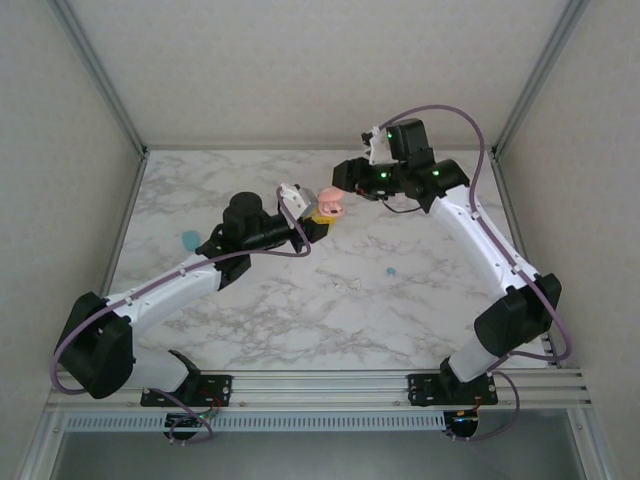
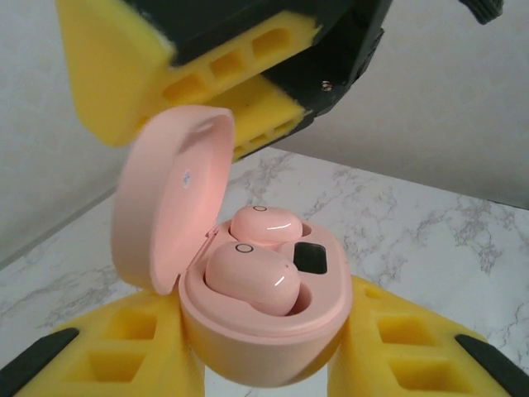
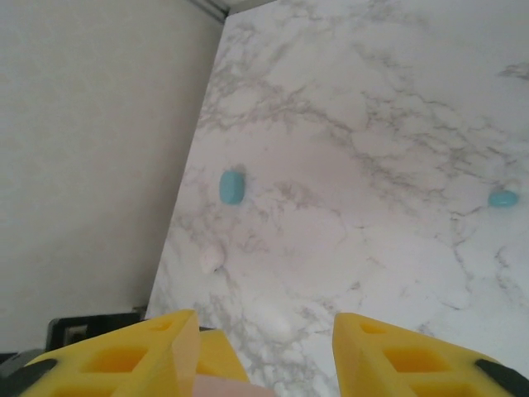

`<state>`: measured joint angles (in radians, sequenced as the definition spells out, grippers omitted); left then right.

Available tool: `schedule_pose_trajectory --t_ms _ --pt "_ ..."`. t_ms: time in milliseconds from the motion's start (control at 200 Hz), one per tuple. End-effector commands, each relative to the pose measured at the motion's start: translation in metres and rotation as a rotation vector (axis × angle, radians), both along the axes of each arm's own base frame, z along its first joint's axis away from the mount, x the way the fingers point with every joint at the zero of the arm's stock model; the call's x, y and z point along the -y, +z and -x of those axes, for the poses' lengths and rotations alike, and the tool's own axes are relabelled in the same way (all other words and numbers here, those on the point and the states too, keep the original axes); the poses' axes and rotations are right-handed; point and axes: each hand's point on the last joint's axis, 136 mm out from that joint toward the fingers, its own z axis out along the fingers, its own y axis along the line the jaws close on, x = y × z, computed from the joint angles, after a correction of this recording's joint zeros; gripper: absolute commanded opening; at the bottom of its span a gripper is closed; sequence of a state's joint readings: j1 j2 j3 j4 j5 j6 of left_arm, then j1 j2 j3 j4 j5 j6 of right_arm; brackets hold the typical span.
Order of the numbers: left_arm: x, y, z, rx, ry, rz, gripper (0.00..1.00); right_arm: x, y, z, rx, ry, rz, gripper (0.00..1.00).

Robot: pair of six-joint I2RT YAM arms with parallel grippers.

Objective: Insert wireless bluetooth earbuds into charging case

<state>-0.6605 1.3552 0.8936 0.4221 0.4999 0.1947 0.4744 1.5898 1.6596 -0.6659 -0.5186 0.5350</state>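
- You have the left gripper (image 2: 263, 370) clenched on the pink case (image 2: 266, 329), off the marble table (image 1: 300, 330) near its middle, lid swung open toward the back.
- Both pink earbuds (image 2: 252, 279) sit in their wells inside the case.
- Your right gripper (image 2: 223, 74) hangs close over the lid with fingers parted and nothing gripped. Contact with the lid cannot be told.
- On the table: a teal piece (image 3: 231, 187) far left by the wall, two white pieces (image 3: 212, 258) near it, and a small teal bud (image 3: 502, 198) right of middle. All lie well apart from the case.
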Motion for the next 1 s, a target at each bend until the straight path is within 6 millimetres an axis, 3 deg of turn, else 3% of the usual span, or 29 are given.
schedule_pose_trajectory --t_ms 0,140,300,506,991 --pt "0.0 0.031 0.003 0.061 0.002 0.067 0.14 -0.006 0.013 0.032 -0.008 0.121 -0.07 0.47" --pt "0.001 0.038 0.001 0.073 0.009 0.089 0.14 0.002 0.019 0.049 0.01 0.129 -0.116 0.48" --pt "0.004 0.043 0.002 0.072 -0.018 0.107 0.14 0.013 0.012 0.048 -0.059 0.099 -0.223 0.53" --pt "0.007 0.051 0.006 0.068 -0.047 0.14 0.15 0.003 0.015 0.051 -0.163 0.195 -0.388 0.57" --pt "0.008 0.054 0.002 0.088 -0.041 0.134 0.15 -0.007 0.008 0.057 -0.313 0.269 -0.486 0.43"
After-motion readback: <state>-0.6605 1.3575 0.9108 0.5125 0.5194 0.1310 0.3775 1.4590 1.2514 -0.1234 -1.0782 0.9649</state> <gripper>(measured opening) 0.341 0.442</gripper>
